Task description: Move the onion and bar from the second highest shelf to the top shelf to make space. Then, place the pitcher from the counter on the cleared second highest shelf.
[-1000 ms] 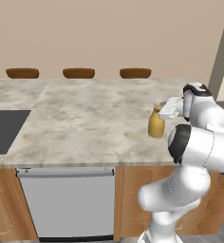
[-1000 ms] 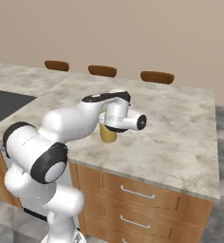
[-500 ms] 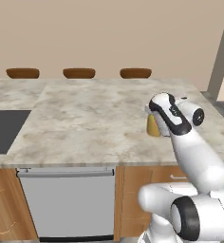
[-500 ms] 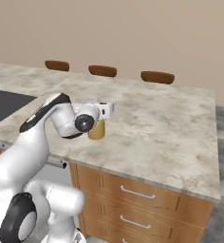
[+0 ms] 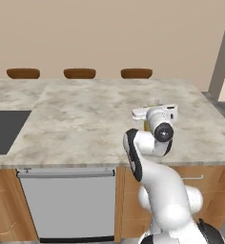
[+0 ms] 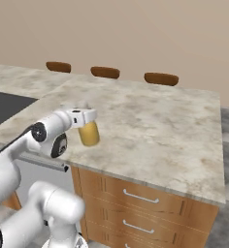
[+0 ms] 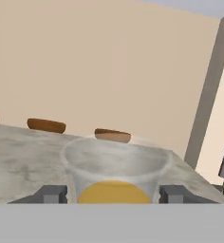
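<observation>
Hand view looks along the gripper at the mustard-yellow, round-bodied pitcher with its pale translucent neck, which sits between the two dark grey fingers; they flank its sides closely and seem clamped on it, though contact itself is cut off at the bottom edge. Right base view shows the pitcher hanging under the white hand, apparently raised just off the beige marbled stone surface. Judging by this, the pitcher step is under way; next the base must turn toward the fridge shelves, which lie outside these pictures. Left base view hides most of the pitcher behind the wrist.
</observation>
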Controlling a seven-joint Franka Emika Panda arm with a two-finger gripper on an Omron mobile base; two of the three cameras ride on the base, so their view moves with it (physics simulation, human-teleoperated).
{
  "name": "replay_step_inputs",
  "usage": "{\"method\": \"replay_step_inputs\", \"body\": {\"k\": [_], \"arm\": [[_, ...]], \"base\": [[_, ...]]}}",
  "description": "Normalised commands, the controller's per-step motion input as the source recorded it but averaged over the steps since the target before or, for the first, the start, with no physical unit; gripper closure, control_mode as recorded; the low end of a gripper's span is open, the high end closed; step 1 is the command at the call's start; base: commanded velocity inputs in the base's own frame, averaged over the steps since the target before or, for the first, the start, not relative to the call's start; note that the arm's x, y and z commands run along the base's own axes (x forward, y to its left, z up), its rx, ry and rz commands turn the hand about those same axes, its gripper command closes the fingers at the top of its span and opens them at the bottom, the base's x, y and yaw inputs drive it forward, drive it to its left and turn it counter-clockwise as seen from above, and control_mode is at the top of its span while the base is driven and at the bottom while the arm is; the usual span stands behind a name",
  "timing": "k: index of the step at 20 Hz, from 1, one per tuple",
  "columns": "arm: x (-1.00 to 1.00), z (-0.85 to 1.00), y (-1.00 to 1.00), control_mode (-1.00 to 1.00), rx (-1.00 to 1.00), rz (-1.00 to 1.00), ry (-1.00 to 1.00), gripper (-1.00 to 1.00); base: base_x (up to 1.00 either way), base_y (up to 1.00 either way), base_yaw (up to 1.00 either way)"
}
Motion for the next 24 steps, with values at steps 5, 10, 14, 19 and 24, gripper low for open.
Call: {"method": "replay_step_inputs", "body": {"k": [5, 10, 14, 19, 24], "arm": [[-0.31, 1.0, 0.28, -1.0, -0.08, -0.04, 0.22, 1.0], [-0.21, 0.88, 0.18, -1.0, -0.01, 0.03, 0.17, 1.0], [-0.24, 0.17, -0.27, -1.0, 0.04, 0.2, 0.03, 1.0], [-0.3, -0.47, -0.36, -1.0, 0.13, 0.21, -0.17, 1.0], [-0.29, -0.36, -0.06, -1.0, 0.11, 0.06, -0.3, 1.0]], "base": [[0.0, 0.0, 0.0], [0.0, 0.0, 0.0], [0.0, 0.0, 0.0], [0.0, 0.0, 0.0], [0.0, 0.0, 0.0]]}}
